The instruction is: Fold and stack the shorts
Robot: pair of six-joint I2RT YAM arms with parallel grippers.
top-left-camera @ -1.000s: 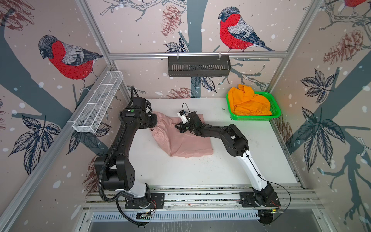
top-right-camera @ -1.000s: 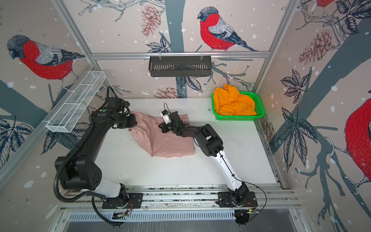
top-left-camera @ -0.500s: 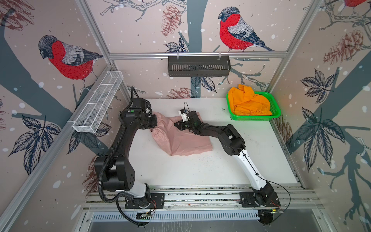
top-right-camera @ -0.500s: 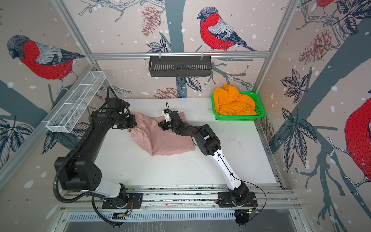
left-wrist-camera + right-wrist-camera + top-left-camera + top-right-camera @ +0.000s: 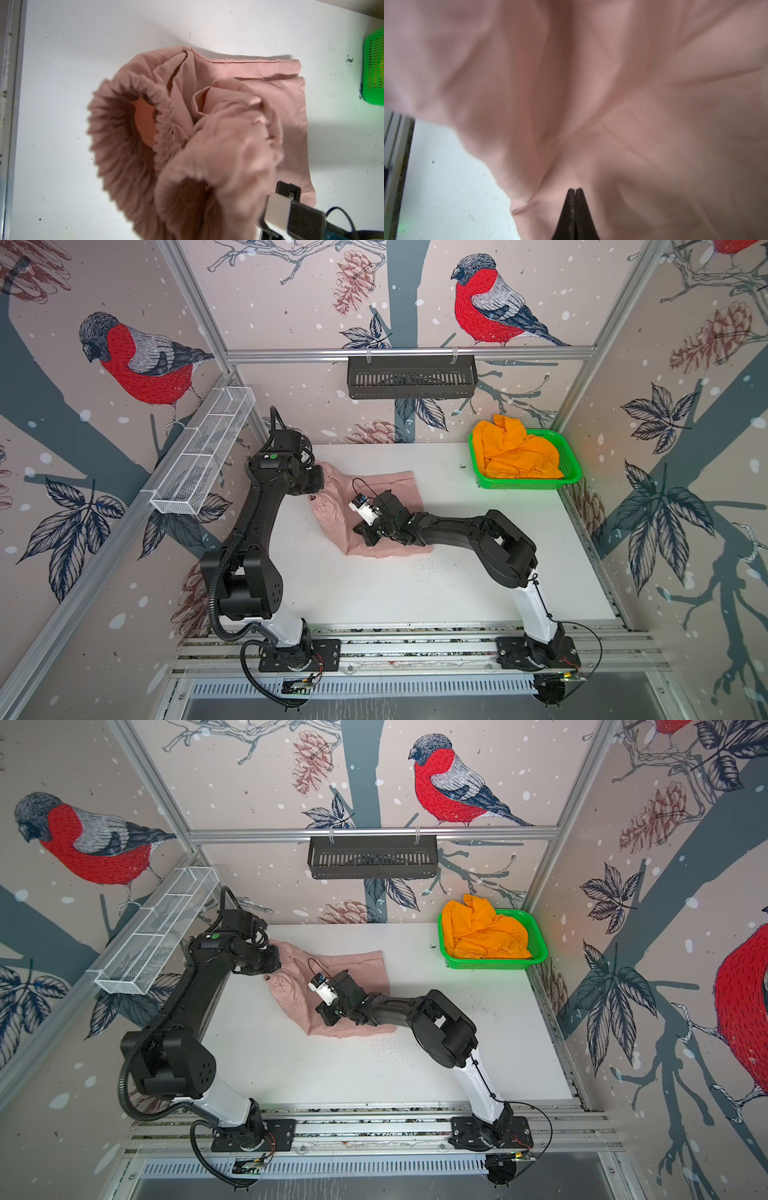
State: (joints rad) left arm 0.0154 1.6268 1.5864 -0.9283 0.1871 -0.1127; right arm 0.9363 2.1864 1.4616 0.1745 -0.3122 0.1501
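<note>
First fold: left fingers clench the pale pink cloth shorts; my right fingers, shut empty, next need a hem.

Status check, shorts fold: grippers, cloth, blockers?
Left gripper shut on pink shorts, waistband end raised. Right gripper shut, tips over the pink cloth. Orange shorts crumpled in green basket. No obstruction seen.

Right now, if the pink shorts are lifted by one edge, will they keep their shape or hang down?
Probably floppy: the pink shorts sag in soft folds where they are raised off the table. Likely light, since the thin cloth lies nearly flat elsewhere. The gathered waistband may stretch and bunch, so a pinch there could slip.
</note>
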